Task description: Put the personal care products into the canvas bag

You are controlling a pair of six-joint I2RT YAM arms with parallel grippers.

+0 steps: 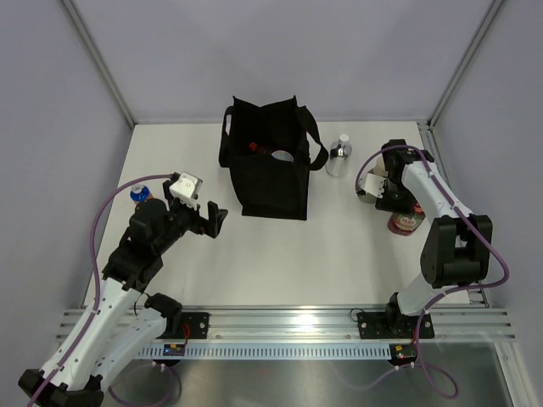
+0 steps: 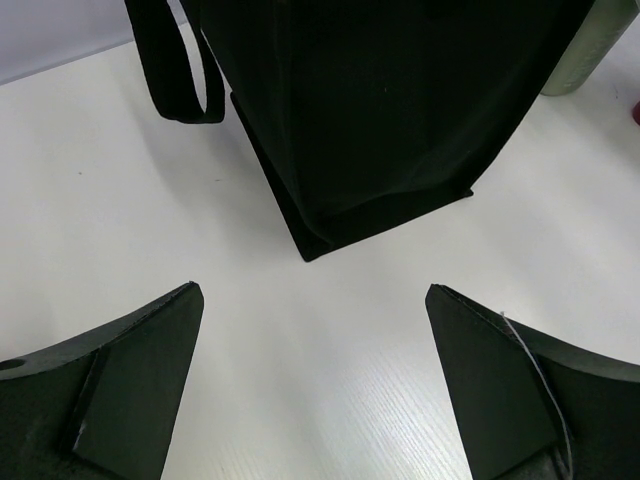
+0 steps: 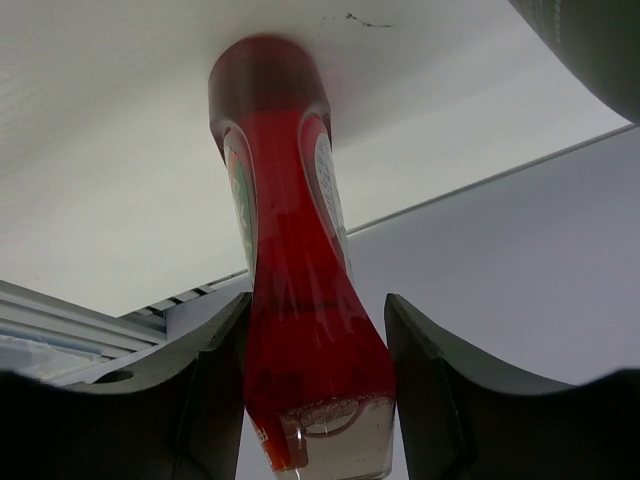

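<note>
White tabletop [image 1: 339,254], grey walls, aluminium rail along the near edge. The canvas bag [image 1: 271,182] stands upright mid-tabletop, mouth open upward, with one strap loop hanging off each side. Something red and a pale oval show inside it, but I can't tell what they are.

The small silver bottle [image 1: 339,158] is upright with its white cap up, just beside the bag's right side.

The right gripper [image 3: 315,300] is at the right of the tabletop, well apart from the bag. Its jaws pinch the dark red bottle [image 3: 290,230] on both sides near the clear cap end. The bottle's long axis is roughly vertical with a slight lean. Its dark red base end points down toward the tabletop, and the clear flat cap points up toward the wrist camera. The body is translucent red. A label with green and white patches wraps the side, and its writing is too blurred to read.

The left gripper [image 2: 312,295] hangs over the bare tabletop near the bag's front-left corner, pointing at the bag. Its jaws are spread wide with nothing between them.
</note>
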